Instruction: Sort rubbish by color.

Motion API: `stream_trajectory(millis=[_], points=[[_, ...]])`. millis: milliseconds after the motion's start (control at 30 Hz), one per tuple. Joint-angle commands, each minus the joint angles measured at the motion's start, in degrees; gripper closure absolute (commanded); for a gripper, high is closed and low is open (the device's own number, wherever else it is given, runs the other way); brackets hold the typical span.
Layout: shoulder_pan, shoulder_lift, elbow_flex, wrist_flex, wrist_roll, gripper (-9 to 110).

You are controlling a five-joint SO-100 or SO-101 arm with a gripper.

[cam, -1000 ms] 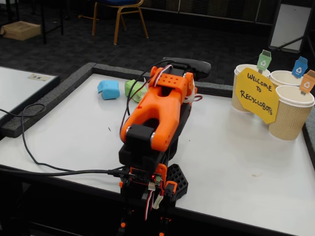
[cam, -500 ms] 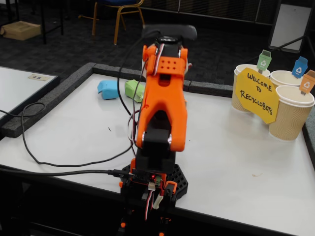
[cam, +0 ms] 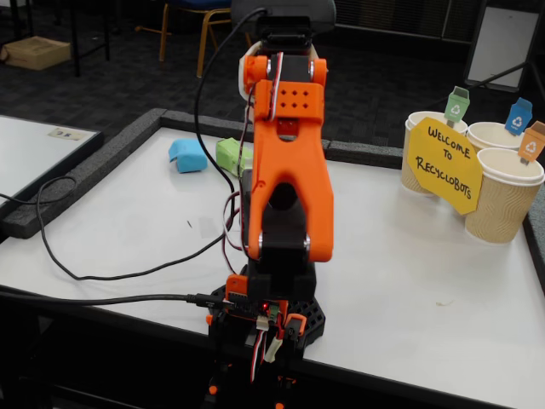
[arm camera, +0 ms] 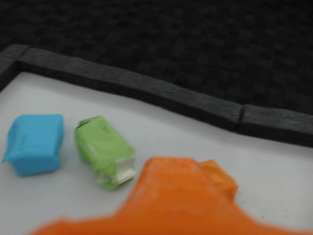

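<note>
In the wrist view a blue packet (arm camera: 35, 143) and a green packet (arm camera: 103, 151) lie side by side on the white table (arm camera: 274, 181). An orange packet (arm camera: 221, 180) lies right of them, mostly hidden behind my gripper. My gripper (arm camera: 171, 169) shows only as a blurred orange finger rising from the bottom edge, well above the table. I cannot see whether it is open or shut. In the fixed view the blue packet (cam: 188, 155) and green packet (cam: 228, 156) lie just left of the orange arm (cam: 285, 170), which hides the gripper.
Three paper cups stand at the far right in the fixed view, tagged green (cam: 423, 128), blue (cam: 492, 136) and orange (cam: 509, 200), behind a yellow sign (cam: 444, 162). A black foam border (arm camera: 146, 90) rims the table. Cables (cam: 102, 277) trail across its left front.
</note>
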Motion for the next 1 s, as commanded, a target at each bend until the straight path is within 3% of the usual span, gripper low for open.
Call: stream_trajectory(millis=[0, 333, 633, 967], points=[[-2.11, -1.85, -7.29, -0.09, 0.97, 101], [-0.53, -8.61, -8.61, -1.67, 0.97, 101], [7.91, -26.37, -15.21, -8.17, 0.62, 101], [6.33, -51.94, -28.21, -2.90, 0.53, 101]])
